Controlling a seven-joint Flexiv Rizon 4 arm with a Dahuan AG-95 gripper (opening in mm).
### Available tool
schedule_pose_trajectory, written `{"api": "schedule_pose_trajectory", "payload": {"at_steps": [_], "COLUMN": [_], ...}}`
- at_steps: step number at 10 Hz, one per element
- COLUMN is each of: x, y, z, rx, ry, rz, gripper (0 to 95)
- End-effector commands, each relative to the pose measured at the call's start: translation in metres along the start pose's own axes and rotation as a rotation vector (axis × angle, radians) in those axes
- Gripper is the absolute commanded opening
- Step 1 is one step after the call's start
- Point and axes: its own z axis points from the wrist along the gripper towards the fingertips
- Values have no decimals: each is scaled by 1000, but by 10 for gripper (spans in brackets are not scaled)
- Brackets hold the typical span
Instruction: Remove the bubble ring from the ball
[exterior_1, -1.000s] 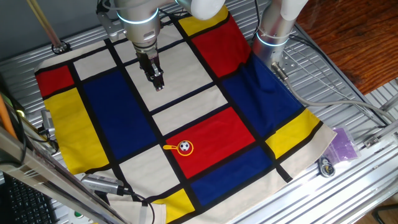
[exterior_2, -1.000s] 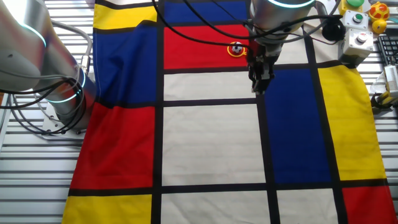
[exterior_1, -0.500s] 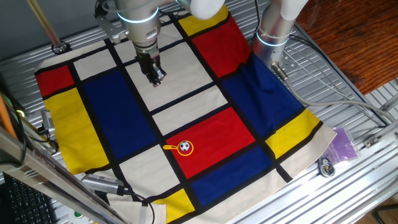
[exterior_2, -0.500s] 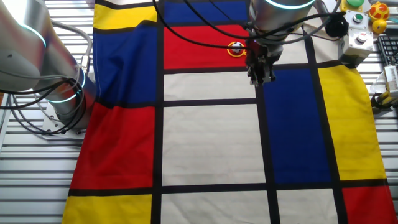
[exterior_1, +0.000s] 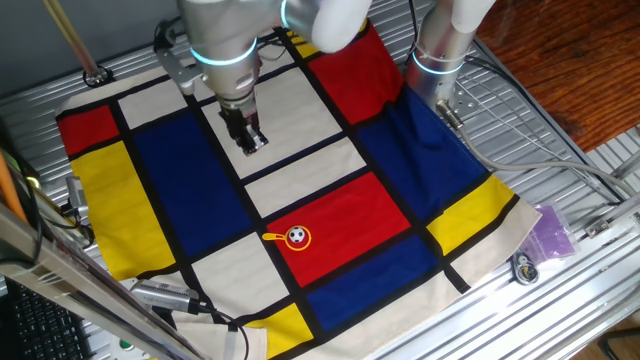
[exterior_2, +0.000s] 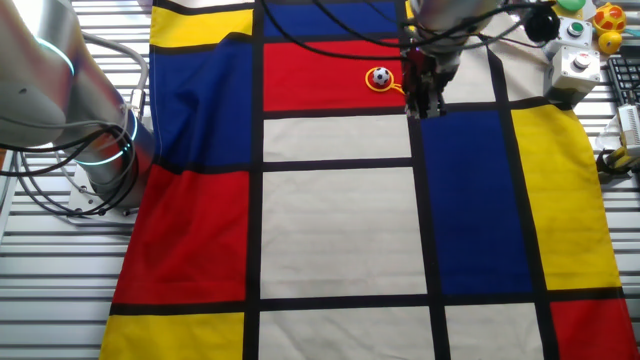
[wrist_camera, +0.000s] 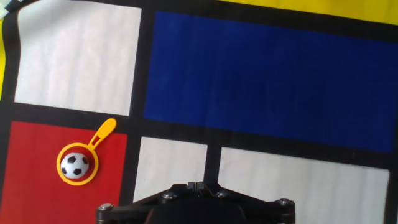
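The yellow-orange bubble ring (exterior_1: 290, 237) lies flat on a red square of the checked cloth, around the small black-and-white ball (exterior_1: 297, 236). Its short handle points toward the white square. Both also show in the other fixed view, ring (exterior_2: 387, 84) and ball (exterior_2: 380, 77), and in the hand view, ring (wrist_camera: 94, 144) and ball (wrist_camera: 75, 165). My gripper (exterior_1: 252, 142) hangs above a white square, well away from the ring. It also shows in the other fixed view (exterior_2: 424, 108), just beside the ring. In the hand view its jaws (wrist_camera: 199, 185) are shut together and empty.
The cloth (exterior_1: 180, 180) of red, blue, yellow and white squares covers the table. My own arm's base (exterior_1: 440, 60) stands at the cloth's edge. A button box (exterior_2: 580, 65) and cables sit beyond the cloth's edge. A purple packet (exterior_1: 553, 230) lies off the cloth.
My gripper has moved a short way across the cloth toward the ring and ball. The ring and ball have not moved.
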Motion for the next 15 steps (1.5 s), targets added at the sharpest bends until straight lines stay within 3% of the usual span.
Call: {"api": "schedule_pose_trajectory", "payload": {"at_steps": [1,4,6,8,15], "x": [3,7,7,1,1], "y": [0,-1,-2,-10,-10], "z": [4,7,5,4,4], "rx": [12,12,9,8,7], "ry": [-12,-8,-27,-21,-2], "rz": [-14,-18,-19,-29,-169], "gripper": [0,0,0,0,0]}}
